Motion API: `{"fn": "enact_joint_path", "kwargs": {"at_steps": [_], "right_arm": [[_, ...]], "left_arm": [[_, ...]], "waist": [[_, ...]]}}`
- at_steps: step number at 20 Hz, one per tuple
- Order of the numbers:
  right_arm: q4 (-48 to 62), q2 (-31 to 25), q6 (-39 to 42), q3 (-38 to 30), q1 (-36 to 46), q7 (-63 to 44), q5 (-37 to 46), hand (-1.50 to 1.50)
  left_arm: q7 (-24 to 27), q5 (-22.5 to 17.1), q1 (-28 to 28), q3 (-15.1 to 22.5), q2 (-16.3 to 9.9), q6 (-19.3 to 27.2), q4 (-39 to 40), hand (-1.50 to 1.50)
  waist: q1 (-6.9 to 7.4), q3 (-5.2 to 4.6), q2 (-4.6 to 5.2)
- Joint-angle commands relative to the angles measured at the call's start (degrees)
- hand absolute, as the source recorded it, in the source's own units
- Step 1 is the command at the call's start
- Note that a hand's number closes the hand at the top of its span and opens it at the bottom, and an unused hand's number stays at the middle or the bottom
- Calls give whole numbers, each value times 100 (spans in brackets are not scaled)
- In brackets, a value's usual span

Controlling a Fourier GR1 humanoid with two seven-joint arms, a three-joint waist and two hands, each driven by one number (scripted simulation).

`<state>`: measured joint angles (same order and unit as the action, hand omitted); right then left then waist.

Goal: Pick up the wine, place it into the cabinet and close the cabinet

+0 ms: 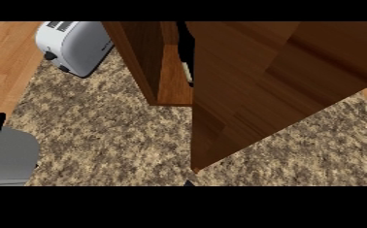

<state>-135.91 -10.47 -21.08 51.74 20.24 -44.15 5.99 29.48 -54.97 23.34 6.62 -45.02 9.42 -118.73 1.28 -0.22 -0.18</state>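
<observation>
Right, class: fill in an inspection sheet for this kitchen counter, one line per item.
Surface: speckled stone counter.
Job's things: wooden cabinet, its door partly open and swung across the view; wine partly visible inside, only a dark sliver with a pale label in the gap.
Clutter: white toaster at upper left.
Hands: grey left forearm at lower left; left hand only a dark sliver at the edge; right hand not seen.
Cables: nothing seen.
Surroundings: wood strip left of the counter.

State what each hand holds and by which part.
Cannot be told: neither hand shows. Only a grey forearm shows at the left edge, and the cabinet door fills the view's right; only part of the wine is visible, inside the cabinet.
</observation>
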Motion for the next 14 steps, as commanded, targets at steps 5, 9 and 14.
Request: {"fn": "enact_joint_path", "kwargs": {"at_steps": [5,9,14], "right_arm": [[1672,1000,-492,-650,1848,389,-993,150],[2458,1026,-1165,-941,3102,442,-1476,150],[3845,1041,-801,-1717,4197,933,-2200,150]], "left_arm": [[-165,187,-107,238,199,150,-228,-150],[-265,121,-290,137,301,203,-121,-150],[-314,269,-395,129,428,124,24,-150]], "waist": [[193,9,65],[156,8,31],[89,15,42]]}}
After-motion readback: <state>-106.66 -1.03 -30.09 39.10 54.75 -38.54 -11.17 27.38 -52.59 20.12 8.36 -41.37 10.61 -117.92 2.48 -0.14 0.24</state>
